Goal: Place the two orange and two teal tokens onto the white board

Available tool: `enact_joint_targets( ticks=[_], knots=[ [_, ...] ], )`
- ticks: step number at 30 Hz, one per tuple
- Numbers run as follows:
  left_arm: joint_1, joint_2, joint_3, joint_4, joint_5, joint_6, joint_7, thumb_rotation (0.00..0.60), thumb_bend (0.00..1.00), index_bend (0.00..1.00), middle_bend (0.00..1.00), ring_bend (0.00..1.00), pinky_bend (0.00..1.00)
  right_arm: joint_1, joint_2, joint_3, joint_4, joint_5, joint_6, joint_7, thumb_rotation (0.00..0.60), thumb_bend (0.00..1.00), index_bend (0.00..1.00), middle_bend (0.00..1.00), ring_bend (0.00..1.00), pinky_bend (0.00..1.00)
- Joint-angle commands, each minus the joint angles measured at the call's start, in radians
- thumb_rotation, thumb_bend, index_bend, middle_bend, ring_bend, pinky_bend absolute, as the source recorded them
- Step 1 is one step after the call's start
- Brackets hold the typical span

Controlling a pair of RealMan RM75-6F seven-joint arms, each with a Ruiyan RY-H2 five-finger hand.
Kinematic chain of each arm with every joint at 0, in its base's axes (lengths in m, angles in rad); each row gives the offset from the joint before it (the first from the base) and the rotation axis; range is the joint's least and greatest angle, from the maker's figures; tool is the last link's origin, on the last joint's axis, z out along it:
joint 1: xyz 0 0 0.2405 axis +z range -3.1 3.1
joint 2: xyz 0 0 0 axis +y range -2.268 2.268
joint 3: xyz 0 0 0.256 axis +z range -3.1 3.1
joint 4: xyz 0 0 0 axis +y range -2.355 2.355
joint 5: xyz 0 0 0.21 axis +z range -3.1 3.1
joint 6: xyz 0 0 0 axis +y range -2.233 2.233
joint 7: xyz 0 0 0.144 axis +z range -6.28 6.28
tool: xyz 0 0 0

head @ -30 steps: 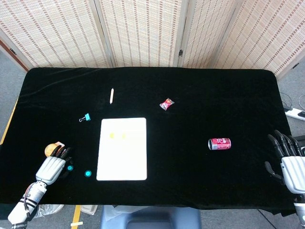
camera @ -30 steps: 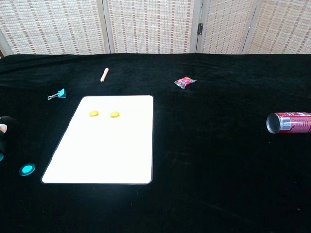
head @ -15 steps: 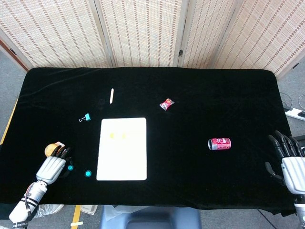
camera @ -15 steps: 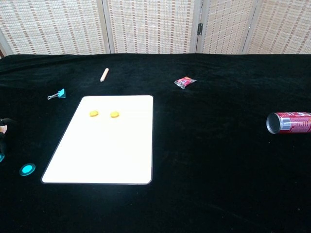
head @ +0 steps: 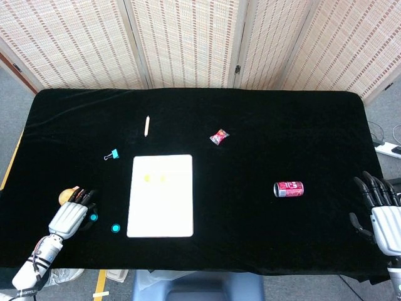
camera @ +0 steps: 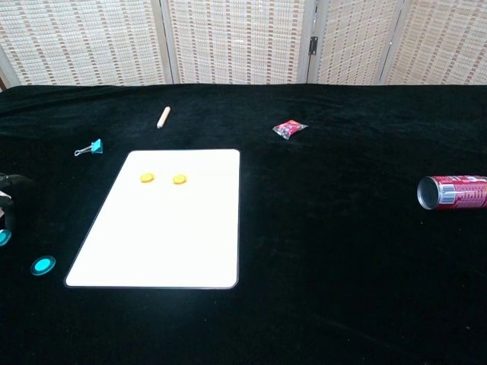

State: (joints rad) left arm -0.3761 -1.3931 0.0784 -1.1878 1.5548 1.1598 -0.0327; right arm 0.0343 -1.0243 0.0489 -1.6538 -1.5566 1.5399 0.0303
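- The left hand (head: 69,215) has moved a little forward and to the right since a second ago; the teal token (head: 93,217) beside its fingertips has moved along with it, in its grip.
- My judgement: the hand has picked a teal token and is starting to lift it.
- The two orange tokens (camera: 160,179) already lie on the white board (camera: 167,243); the second teal token (camera: 42,265) lies just left of the board's near corner — so half of the task seems done.
- The left hand holds a teal token; its fingers point forward, close together.
- The right hand (head: 380,210) is held still above the table's right edge, fingers apart, empty.
- In the chest view the left hand is cut off by the frame — only a small dark part shows.
- An orange round thing (head: 64,196) behind the left hand is partly hidden; I cannot tell what it is.
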Motion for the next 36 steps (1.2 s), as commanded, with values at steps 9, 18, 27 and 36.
enact_joint_targets(
  ticks=[9,18,27,36],
  knots=[
    [-0.131,0.030,-0.082,-0.146,0.025,-0.069,0.049,0.600,0.42,0.51,0.08,0.00,0.00,0.003,-0.003,0.003,0.013,0.008,-0.008,0.014,0.600,0.44,0.00,0.00,0.00,0.00],
    [-0.239,-0.023,-0.132,-0.188,-0.013,-0.191,0.114,0.600,0.42,0.50,0.08,0.00,0.00,-0.002,-0.003,0.002,0.030,0.024,-0.012,0.031,0.600,0.44,0.00,0.00,0.00,0.00],
    [-0.279,-0.060,-0.133,-0.206,-0.047,-0.241,0.167,0.600,0.42,0.50,0.08,0.00,0.00,-0.007,-0.005,0.003,0.045,0.033,-0.014,0.047,0.600,0.44,0.00,0.00,0.00,0.00],
    [-0.293,-0.089,-0.127,-0.198,-0.079,-0.261,0.194,0.600,0.42,0.49,0.08,0.00,0.00,-0.003,-0.006,0.004,0.050,0.034,-0.021,0.050,0.600,0.44,0.00,0.00,0.00,0.00]
  ],
)
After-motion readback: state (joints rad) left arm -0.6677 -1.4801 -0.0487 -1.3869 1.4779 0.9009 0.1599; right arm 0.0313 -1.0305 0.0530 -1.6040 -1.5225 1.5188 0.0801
